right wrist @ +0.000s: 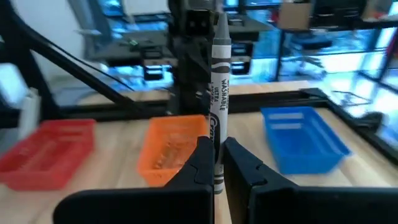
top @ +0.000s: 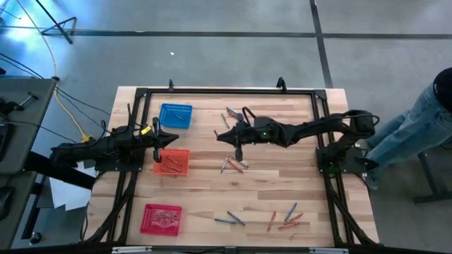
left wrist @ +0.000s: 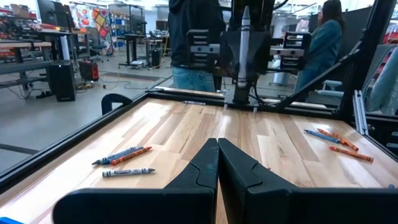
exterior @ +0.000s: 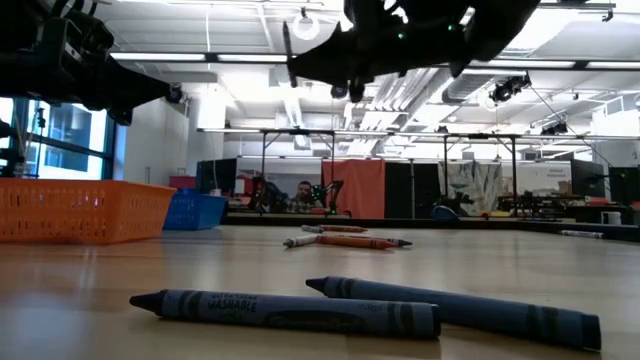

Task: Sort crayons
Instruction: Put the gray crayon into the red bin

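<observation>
The right gripper (right wrist: 216, 163) is pinched shut on a grey crayon (right wrist: 217, 93). The crayon stands straight up between the two dark fingers, tip at the top. Held that way it stays clear of the table while the arm carries it. In the high view this gripper (top: 239, 147) hangs near the middle of the table, just past a small bunch of loose crayons (top: 233, 165) that lie at about 6 o'clock from it.

The left gripper (left wrist: 217, 163) is shut tight and holds nothing. It waits over the left side, between the blue basket (top: 175, 116) and the orange basket (top: 171, 161), and it points across at the other arm.

Three baskets sit in a line down the left side — blue at 12 o'clock, orange in the middle, red basket (top: 162, 218) at 6 o'clock. The orange and red ones seem to have some crayons in them already. I think the baskets are there so each colour gets its own home.

More crayons lie at 6 o'clock on the table, a blue pair (top: 230, 219) and a mixed bunch (top: 285, 219) to its right. A few more (top: 232, 113) lie near the far edge at 12 o'clock. So the sorting looks only partly done — lots of crayons are not in a basket yet.

A person (top: 417, 123) stands off the table on the right.
</observation>
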`<state>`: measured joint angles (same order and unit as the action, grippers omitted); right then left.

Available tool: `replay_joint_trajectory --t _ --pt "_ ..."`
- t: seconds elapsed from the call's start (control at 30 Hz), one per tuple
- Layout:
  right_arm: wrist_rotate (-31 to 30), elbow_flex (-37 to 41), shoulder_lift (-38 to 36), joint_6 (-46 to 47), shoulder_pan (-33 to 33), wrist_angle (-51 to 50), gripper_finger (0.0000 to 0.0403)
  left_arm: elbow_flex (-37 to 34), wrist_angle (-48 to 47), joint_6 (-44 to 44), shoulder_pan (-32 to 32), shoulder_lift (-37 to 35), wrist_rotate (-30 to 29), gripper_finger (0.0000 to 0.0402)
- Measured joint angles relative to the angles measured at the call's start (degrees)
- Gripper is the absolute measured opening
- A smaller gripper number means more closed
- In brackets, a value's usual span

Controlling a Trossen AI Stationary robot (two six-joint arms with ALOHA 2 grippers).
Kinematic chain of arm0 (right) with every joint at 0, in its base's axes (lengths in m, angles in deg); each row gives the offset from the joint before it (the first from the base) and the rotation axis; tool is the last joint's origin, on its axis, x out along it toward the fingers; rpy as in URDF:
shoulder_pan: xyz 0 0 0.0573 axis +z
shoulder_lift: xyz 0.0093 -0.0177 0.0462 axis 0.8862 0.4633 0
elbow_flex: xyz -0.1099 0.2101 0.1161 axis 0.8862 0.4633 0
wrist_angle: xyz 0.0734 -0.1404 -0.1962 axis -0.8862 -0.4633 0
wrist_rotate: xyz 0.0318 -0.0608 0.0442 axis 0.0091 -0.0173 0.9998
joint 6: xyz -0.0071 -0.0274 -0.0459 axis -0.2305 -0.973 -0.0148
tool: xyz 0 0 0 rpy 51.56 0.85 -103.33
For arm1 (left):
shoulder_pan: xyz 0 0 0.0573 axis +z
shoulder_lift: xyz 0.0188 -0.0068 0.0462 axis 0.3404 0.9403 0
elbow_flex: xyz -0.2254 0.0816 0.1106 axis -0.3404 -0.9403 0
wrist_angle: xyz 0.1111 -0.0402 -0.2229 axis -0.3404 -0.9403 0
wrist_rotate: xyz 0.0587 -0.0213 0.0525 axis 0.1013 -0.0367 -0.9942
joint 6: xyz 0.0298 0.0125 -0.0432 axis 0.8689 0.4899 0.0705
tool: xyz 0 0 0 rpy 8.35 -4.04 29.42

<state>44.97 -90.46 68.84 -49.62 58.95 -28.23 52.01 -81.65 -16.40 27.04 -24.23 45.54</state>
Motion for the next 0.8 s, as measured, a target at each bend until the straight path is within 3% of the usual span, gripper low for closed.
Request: replay_joint_trajectory --t 0.3,0.5,0.63,0.8 --pt "17.13 0.02 3.47 6.36 -0.5 10.5 0.0 0.0 -0.02 0.01 0.0 -0.02 0.02 0.0001" --pt "17.3 0.02 3.47 9.72 1.36 11.33 0.0001 0.0 -0.01 0.0 0.0 0.0 0.0 0.0001" --pt "11.73 -0.23 5.49 13.18 4.06 13.44 0.0001 0.0 0.0 -0.01 0.0 0.0 0.0 0.0001" --pt "10.07 -8.05 13.05 12.74 7.77 13.4 0.0001 0.0 -0.04 0.01 0.0 0.0 0.0 0.0001"
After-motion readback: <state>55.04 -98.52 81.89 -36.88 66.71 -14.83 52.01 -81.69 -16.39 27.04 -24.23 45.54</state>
